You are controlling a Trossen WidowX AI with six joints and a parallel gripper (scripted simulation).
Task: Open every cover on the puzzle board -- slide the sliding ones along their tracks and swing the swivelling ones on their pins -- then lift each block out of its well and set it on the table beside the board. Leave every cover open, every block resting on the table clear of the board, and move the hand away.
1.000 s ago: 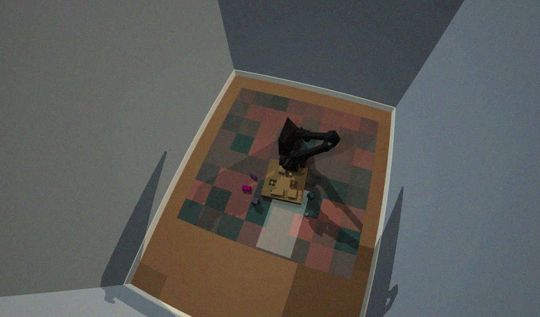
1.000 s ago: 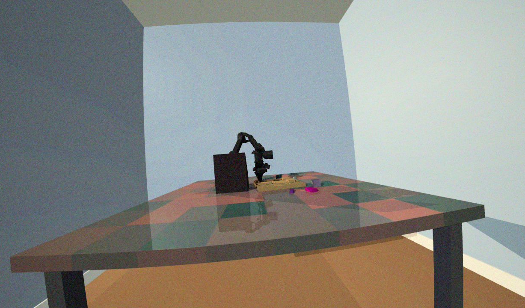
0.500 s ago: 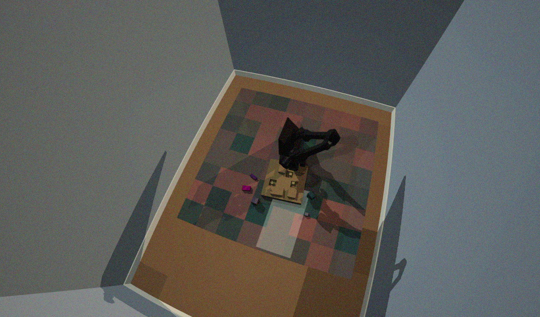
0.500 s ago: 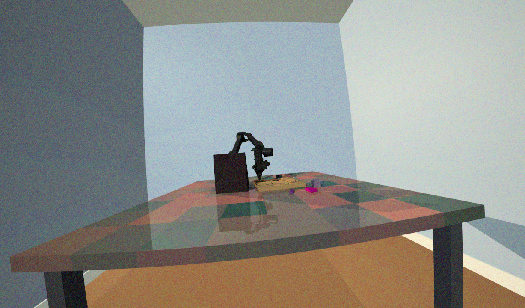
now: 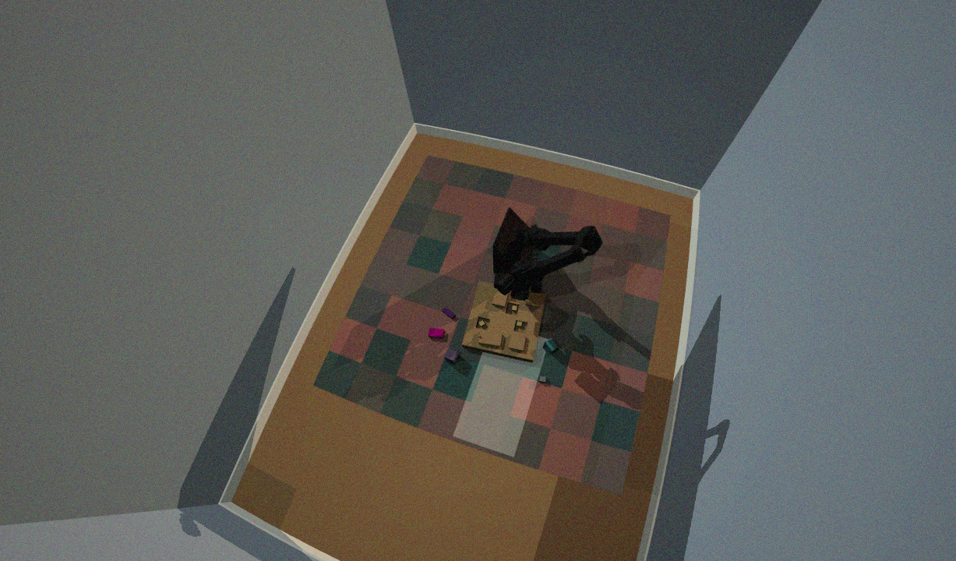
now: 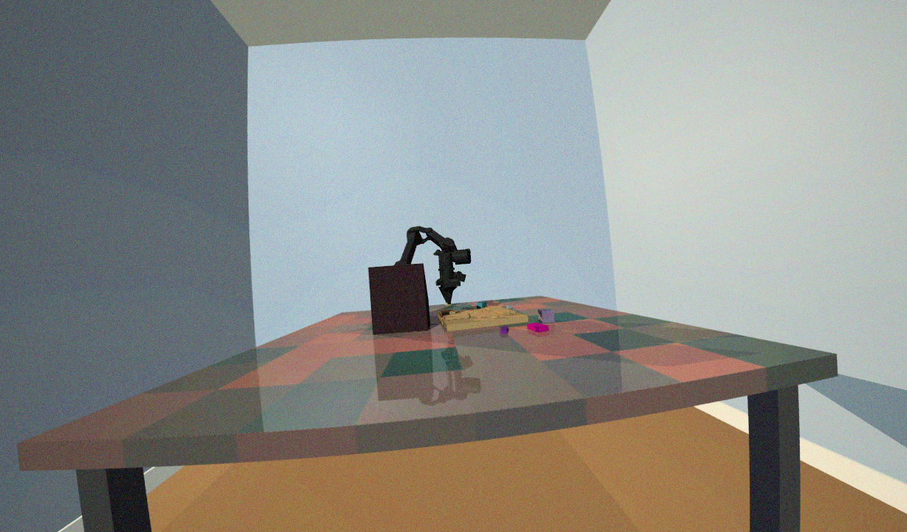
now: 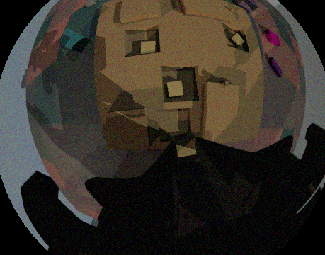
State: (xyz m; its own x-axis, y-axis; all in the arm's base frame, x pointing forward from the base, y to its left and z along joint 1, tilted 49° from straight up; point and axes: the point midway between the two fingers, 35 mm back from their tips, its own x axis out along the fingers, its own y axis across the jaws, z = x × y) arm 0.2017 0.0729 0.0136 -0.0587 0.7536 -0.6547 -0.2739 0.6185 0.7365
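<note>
Block (image 7: 186,151) seems pinched in the tool (image 5: 520,295) (image 6: 447,301) (image 7: 185,144), above the board (image 5: 498,325) (image 6: 486,321) (image 7: 201,42).

A: Top view?
B: High overhead, well back, turned askew, facing down onto the whole table (image 5: 390,352) (image 6: 542,370) (image 7: 77,106).
A: Exterior?
B: From beyond one table edge, slightly above the tabletop, facing nearly level toward the far wall.
A: Wrist?
B: Closest, wide and round-edged, facing down past the gripper (image 5: 521,296) (image 6: 448,303) (image 7: 185,141).
A: Shared by top and wrist?
B: Board wells, on the puzzle board (image 5: 502,329) (image 6: 486,321) (image 7: 197,39).
</note>
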